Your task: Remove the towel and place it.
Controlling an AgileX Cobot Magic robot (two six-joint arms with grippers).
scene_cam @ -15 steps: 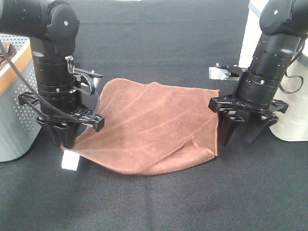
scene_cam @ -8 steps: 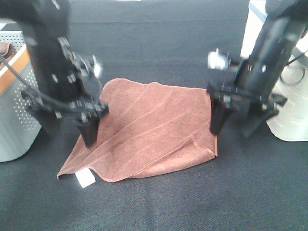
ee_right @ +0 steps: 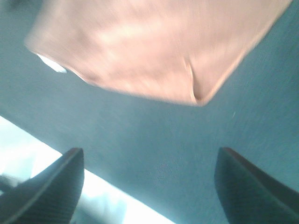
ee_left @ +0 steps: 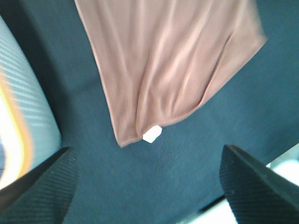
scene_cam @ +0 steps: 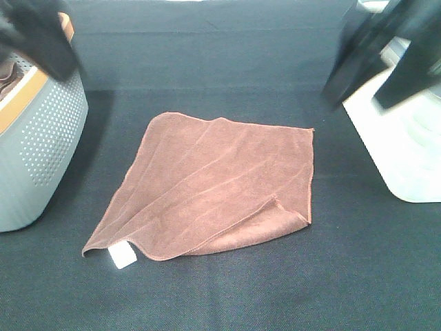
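Towel (scene_cam: 217, 185) lies flat on the black tabletop (scene_cam: 227, 289) btwn both arms, white tag (scene_cam: 123, 256) at the near corner. Left claw (ee_left: 149, 186) and right claw (ee_right: 149, 184) both spread wide, empty, high above it. Placing looks done; pull clear w/o snagging cloth.

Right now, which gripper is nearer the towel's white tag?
Left. The left gripper hangs open above the tag; the right gripper is open off the towel's opposite side.
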